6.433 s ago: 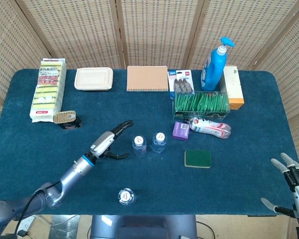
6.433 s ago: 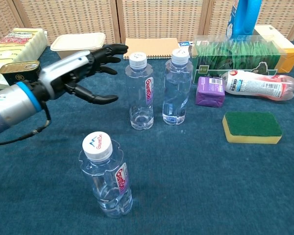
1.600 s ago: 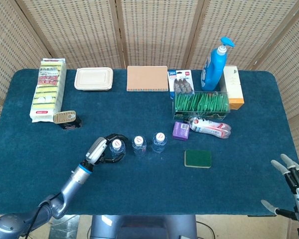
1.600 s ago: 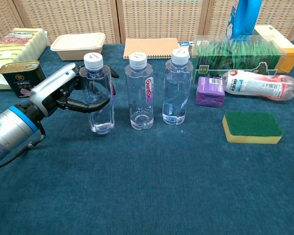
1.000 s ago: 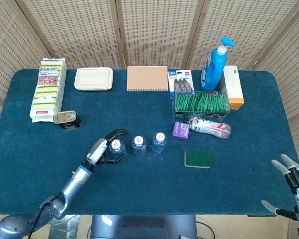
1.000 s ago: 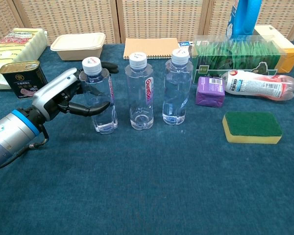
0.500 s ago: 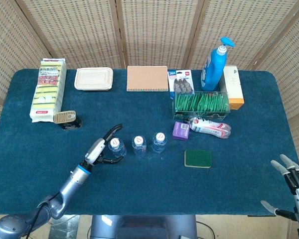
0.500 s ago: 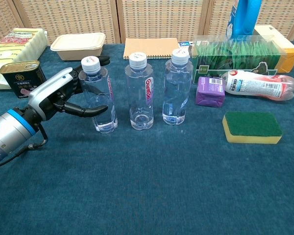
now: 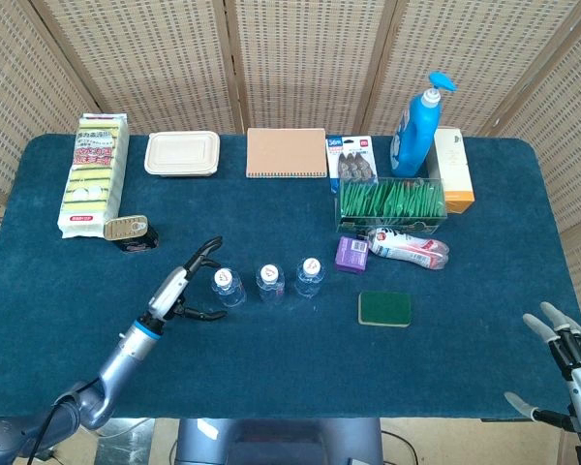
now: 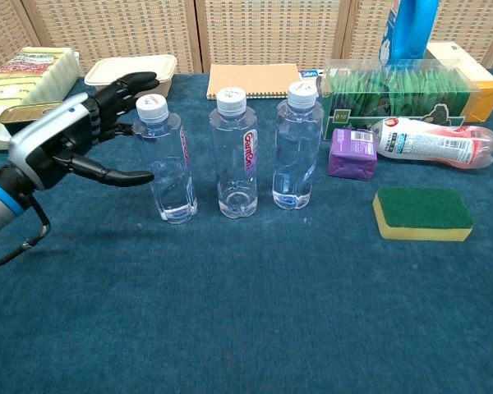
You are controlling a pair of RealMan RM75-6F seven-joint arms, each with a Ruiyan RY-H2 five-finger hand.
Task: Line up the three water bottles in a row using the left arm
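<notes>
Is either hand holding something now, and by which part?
Nothing is held. The left hand is open beside the leftmost clear plastic water bottle; the right hand is open too.

The light was bright and even in both views. It seemed to come from above, because shadows on the blue worktop [image 9: 271, 368] were small and soft. The clear water bottles [image 10: 234, 156] had little white shiny spots on their sides. The head view was sharp all over. In the chest view, things at 12 o'clock looked a bit soft, and the blue pump bottle [image 10: 407, 29] was cut off by the top edge. No strong glare showed anywhere.
</notes>
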